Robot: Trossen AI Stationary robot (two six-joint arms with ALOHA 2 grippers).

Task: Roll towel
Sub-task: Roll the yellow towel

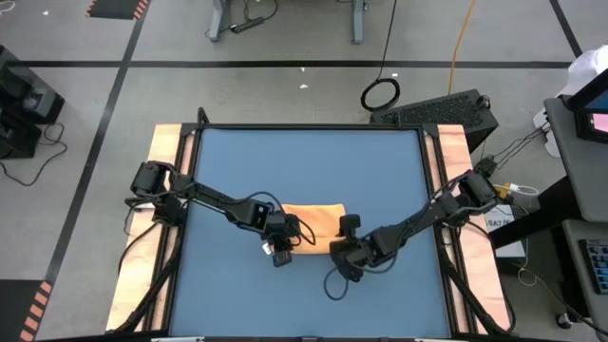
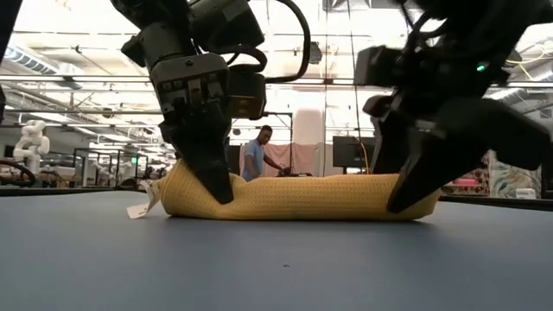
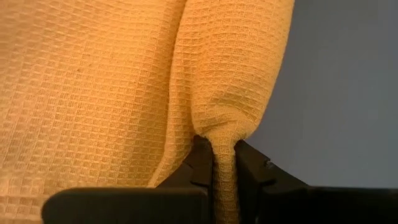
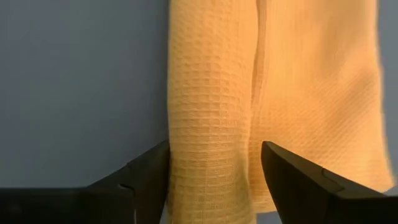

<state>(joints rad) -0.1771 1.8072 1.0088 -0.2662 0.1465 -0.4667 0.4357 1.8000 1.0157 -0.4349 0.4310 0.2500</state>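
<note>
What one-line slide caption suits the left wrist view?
Left pincer pinching a fold of the rolled orange-yellow towel on the blue table.

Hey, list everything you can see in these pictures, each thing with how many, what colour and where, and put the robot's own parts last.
towel: one, orange-yellow, rolled near the middle of the table, between the two arms
tag: one, white, at the towel's end on the table, seen in the low view
table: one, blue top, light wooden side strips
person: one, blue shirt, in the room behind the table
left end effector: one, dark, pinching a fold of the towel's edge
right end effector: one, dark, fingers apart either side of the towel's rolled edge, not gripping it
</note>
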